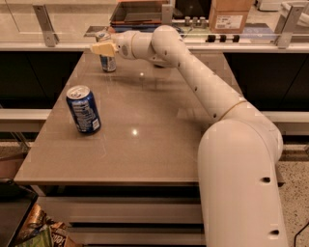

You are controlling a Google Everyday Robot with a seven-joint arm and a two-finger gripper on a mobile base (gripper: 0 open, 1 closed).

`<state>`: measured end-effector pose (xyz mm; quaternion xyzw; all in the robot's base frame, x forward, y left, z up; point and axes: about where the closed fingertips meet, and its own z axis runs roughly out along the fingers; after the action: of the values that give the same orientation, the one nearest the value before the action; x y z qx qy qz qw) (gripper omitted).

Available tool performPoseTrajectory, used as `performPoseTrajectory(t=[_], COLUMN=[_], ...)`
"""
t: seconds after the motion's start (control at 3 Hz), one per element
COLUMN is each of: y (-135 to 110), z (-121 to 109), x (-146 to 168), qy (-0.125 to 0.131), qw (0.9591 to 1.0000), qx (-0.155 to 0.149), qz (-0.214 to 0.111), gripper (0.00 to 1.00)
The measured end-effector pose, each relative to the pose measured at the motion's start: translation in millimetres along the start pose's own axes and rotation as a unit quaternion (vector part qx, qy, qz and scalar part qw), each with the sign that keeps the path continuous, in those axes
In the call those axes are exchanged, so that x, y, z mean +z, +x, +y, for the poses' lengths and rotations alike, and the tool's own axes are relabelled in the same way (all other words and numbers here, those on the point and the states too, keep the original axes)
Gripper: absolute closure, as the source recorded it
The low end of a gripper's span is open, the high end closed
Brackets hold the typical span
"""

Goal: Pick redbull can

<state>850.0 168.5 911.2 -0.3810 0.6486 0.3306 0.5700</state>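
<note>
The redbull can [108, 62], slim and silver-blue, stands upright at the far left of the brown table [154, 144]. My gripper [103, 48] is at the can's upper part, in front of it and covering its middle; only the can's top and lower half show. The white arm [203, 87] reaches across the table from the right front. I cannot see whether the gripper touches the can.
A wider deep-blue soda can [84, 110] stands at the table's left, nearer the front. Behind the table runs a counter with a rail, a dark tray [140, 10] and a cardboard box [231, 14]. Bags [34, 231] lie on the floor at the front left.
</note>
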Motion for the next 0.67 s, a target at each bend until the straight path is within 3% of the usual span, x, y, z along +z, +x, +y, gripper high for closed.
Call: performPoseTrajectory(t=[0.67], y=[1.4], z=[4.6], x=[5.3], qy=[-0.005], qw=[1.0], qx=[0.001], qz=[0.001], gripper=[0.88])
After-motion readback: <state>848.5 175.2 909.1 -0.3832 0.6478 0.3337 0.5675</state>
